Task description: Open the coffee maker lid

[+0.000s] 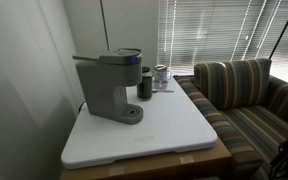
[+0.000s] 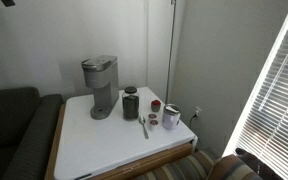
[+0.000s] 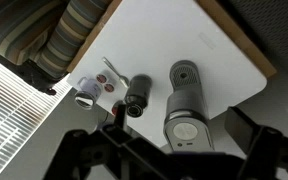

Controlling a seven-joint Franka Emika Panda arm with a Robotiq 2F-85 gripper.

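Note:
The gray coffee maker (image 1: pixel 109 85) stands on the white table top (image 1: pixel 174 130) near the wall, and shows in both exterior views (image 2: pixel 100 88). Its rounded lid (image 1: pixel 115 54) lies flat and shut on the head; it also shows in an exterior view (image 2: pixel 98 63). In the wrist view I look straight down on the machine (image 3: pixel 184 90), with the lid (image 3: pixel 182 125) below and to the right of the frame's centre. My gripper (image 3: pixel 169 150) hangs high above it, its dark fingers spread wide and holding nothing. I cannot make out the arm in either exterior view.
A glass jar with a black lid (image 2: pixel 131 103) stands beside the machine. A pale mug, small red lids and a spoon (image 2: pixel 144 126) lie further along. A striped sofa (image 1: pixel 249 100) borders the table, and window blinds (image 1: pixel 209 30) are behind it.

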